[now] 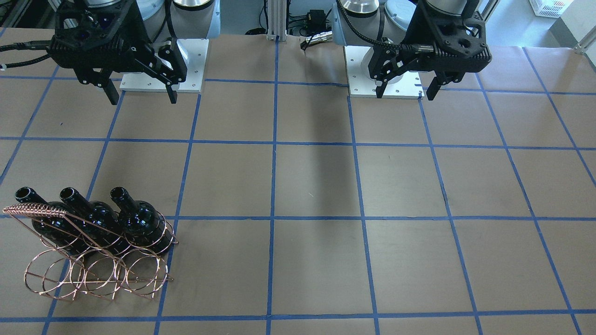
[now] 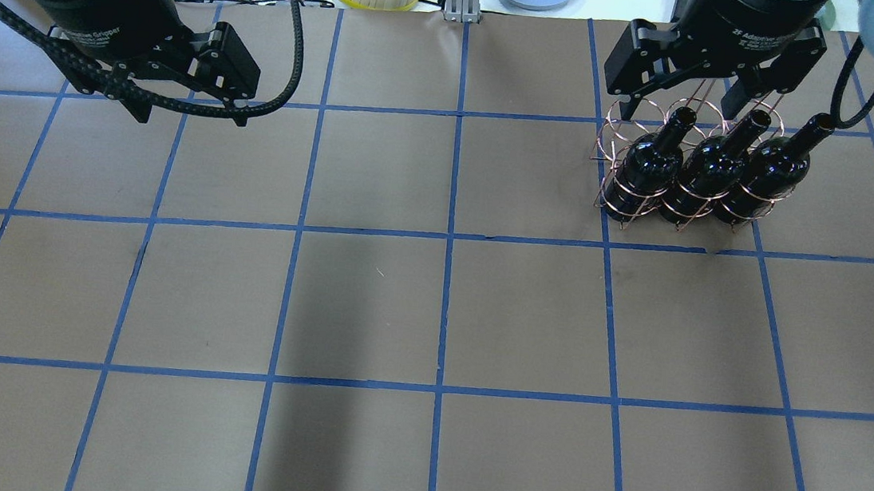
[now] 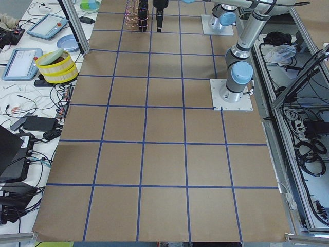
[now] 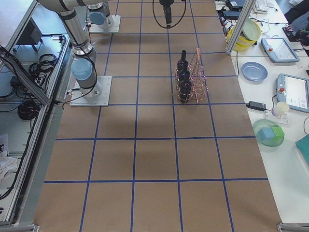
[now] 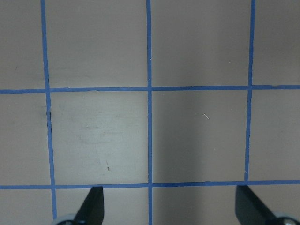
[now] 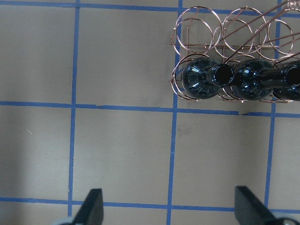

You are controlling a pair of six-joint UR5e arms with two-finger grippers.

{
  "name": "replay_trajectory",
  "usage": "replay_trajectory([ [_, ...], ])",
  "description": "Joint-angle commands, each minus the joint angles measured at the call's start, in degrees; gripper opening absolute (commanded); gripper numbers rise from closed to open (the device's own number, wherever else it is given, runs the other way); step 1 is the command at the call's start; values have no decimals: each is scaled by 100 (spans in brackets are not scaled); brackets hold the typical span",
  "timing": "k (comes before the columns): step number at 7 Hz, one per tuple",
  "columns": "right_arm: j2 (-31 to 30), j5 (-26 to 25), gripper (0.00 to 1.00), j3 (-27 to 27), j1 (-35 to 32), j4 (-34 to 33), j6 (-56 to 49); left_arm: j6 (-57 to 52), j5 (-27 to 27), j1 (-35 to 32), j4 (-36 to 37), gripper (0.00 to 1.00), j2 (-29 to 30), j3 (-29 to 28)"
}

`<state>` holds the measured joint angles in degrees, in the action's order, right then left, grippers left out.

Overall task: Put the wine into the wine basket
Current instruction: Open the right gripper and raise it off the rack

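Wine (image 4: 184, 79) standing in the wine basket (image 1: 98, 260), on the robot's right side of the counter (image 2: 367, 303). Three glossy black bottles alike, upright, necks uncorked, side by side in one row of copper rings: inner bottle (image 2: 645, 165), middle bottle (image 2: 707, 171), outer bottle (image 2: 769, 167). Impossible to tell which of the three is the task's own. Second row of rings just beside them, on the side away from the robot. Braided handle (image 1: 35, 210) slanting up over the outer end of the rack.

Right gripper (image 1: 143, 99) spread wide, holding nothing, hanging high above the counter near the basket and clear of the bottle necks; basket and bottle mouths in the upper right of its wrist view.

Left gripper (image 2: 191, 117) likewise spread wide and holding nothing, raised over bare brown paper and blue tape lines (image 5: 149, 89) on the robot's left, well apart from basket and bottles.
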<state>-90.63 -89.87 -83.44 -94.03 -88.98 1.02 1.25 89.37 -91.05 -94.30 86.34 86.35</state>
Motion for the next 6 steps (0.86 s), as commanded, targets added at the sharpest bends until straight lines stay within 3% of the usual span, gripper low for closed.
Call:
replay_trajectory([
  [1, -33, 5, 100, 3, 8, 178, 108, -10, 2, 0, 17, 100, 23, 22],
  [6, -42, 22, 100, -6, -1, 249, 144, -10, 28, 0, 280, 100, -64, 286],
])
